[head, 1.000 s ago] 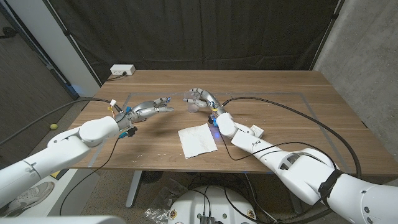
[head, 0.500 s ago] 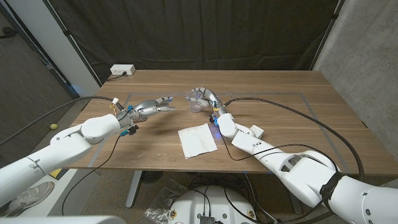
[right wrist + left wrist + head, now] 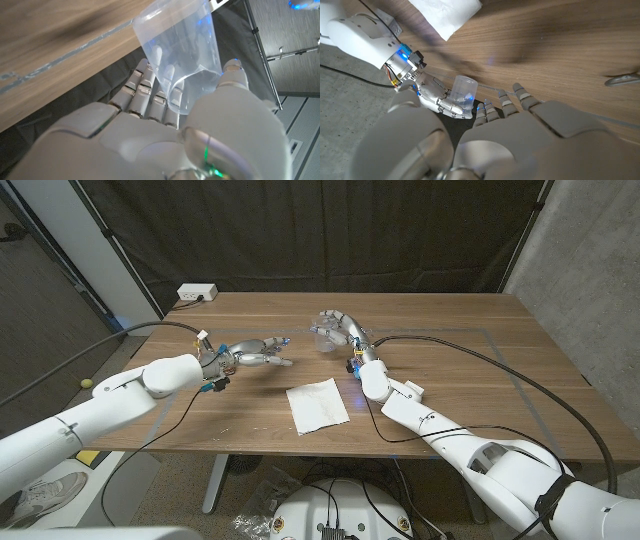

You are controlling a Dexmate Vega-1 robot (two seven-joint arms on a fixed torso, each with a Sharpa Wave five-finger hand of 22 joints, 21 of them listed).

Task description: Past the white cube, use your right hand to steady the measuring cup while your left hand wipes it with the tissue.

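Though its clear wall is faint, the measuring cup (image 3: 325, 340) sits gripped in the right hand (image 3: 341, 332), fingers (image 3: 150, 90) curled round it; the left hand (image 3: 252, 352) holds nothing, fingers extended, and the tissue (image 3: 318, 404) lies near the worktop's (image 3: 470, 320) front edge.

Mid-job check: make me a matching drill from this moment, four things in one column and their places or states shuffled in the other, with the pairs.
Things:
1. clear plastic measuring cup
2. white tissue sheet
3. left hand
4. white power strip

States:
A. lying on the wooden table between the two arms
B. holding nothing, fingers reaching toward the cup
C. gripped by the right hand
D. at the table's far left corner

Pairs: 1-C, 2-A, 3-B, 4-D
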